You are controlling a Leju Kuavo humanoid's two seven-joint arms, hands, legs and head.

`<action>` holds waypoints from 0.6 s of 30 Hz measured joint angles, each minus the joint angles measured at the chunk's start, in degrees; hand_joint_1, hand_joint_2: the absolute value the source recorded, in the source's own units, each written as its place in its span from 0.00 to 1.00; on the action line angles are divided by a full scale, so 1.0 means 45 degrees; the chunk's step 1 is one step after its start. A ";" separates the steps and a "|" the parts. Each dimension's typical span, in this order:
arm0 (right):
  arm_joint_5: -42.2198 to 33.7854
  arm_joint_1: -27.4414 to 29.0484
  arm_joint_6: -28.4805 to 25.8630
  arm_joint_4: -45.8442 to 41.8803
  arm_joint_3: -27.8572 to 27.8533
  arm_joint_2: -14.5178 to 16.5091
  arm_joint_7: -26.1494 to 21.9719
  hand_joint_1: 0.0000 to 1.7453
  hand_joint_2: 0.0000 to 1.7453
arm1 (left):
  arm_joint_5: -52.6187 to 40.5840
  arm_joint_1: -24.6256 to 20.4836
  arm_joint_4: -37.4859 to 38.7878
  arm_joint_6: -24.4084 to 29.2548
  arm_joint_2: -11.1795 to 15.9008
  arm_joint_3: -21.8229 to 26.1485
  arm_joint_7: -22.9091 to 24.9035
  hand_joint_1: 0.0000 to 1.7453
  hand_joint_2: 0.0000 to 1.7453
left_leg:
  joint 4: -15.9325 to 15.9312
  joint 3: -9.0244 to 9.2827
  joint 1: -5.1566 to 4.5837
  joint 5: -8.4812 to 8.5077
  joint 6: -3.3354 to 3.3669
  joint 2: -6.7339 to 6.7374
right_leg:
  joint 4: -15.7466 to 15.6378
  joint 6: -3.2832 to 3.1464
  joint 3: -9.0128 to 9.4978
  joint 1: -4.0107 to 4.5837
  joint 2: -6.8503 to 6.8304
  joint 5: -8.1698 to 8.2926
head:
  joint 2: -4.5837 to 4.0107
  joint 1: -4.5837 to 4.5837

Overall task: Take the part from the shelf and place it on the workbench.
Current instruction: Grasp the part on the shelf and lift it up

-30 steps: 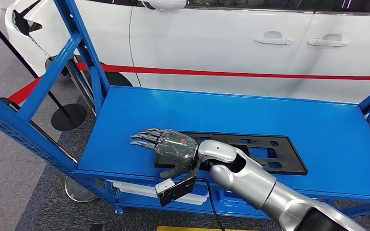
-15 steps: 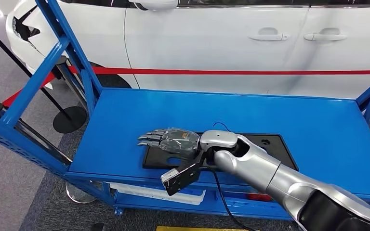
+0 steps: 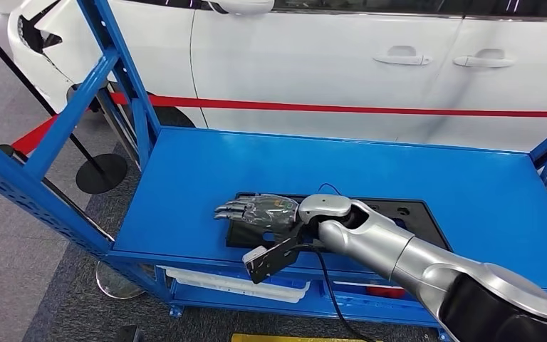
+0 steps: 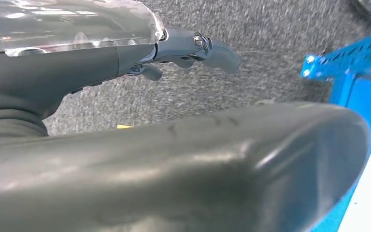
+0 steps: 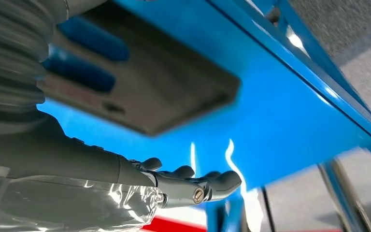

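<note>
Black part [image 3: 406, 217] lengthwise along shelf [image 3: 470, 178]

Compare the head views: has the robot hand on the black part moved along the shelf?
Yes. The right robot hand has drawn back from the shelf's left end and now lies over the black part.

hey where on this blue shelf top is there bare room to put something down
Bare blue surface runs along the back of the shelf top, between the black part and the white car. More lies at the left end beside the blue post, and at the right end. The front middle is crowded: the right hand is over the part's left end.
</note>
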 joint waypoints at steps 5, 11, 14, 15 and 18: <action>-0.0271 0.0159 -0.0369 0.1290 0.0513 0.0049 -0.0207 0.00 1.00 | 0.0340 -0.0028 -0.0007 0.0041 0.0102 0.0142 -0.0168 0.00 0.00 | 0.0068 0.0002 -0.0009 -0.0042 -0.0020 -0.0028 | 0.0130 0.0014 -0.0110 -0.0089 -0.0006 0.0513 | 0.0000 0.0002; -0.0403 0.0036 -0.0571 0.2066 0.0702 0.0351 -0.0226 0.00 1.00 | 0.0589 -0.0117 -0.0019 0.0045 0.0278 0.0329 -0.0389 0.00 0.00 | 0.0132 -0.0023 -0.0070 -0.0137 -0.0395 -0.0014 | -0.2027 -0.0286 0.0891 -0.0010 -0.0007 0.1181 | 0.0000 -0.0015; -0.0460 -0.0016 -0.0604 0.2315 0.0779 0.0531 -0.0259 0.00 1.00 | 0.0697 -0.0133 -0.0025 0.0047 0.0367 0.0372 -0.0474 0.00 0.00 | 0.1195 -0.0458 -0.0017 -0.0830 -0.0584 0.0002 | -0.2167 -0.0502 0.0992 -0.0060 -0.0074 0.1240 | 0.0000 -0.0022; -0.0471 -0.0017 -0.0611 0.2450 0.0797 0.0605 -0.0308 0.00 1.00 | 0.0759 -0.0131 -0.0025 0.0049 0.0386 0.0400 -0.0516 0.00 0.00 | 0.1998 -0.0812 -0.0009 -0.1234 -0.0630 0.0006 | -0.2173 -0.0541 0.0997 -0.0053 -0.0088 0.1237 | 0.0000 -0.0023; -0.0477 0.0015 -0.0618 0.2961 0.0855 0.0923 -0.0462 0.00 1.00 | 0.0965 -0.0100 -0.0026 0.0036 0.0469 0.0515 -0.0658 0.00 0.00 | 0.3592 -0.1534 0.0009 -0.1665 -0.0712 0.0008 | -0.2152 -0.0577 0.1001 -0.0040 -0.0065 0.1231 | 0.0000 -0.0024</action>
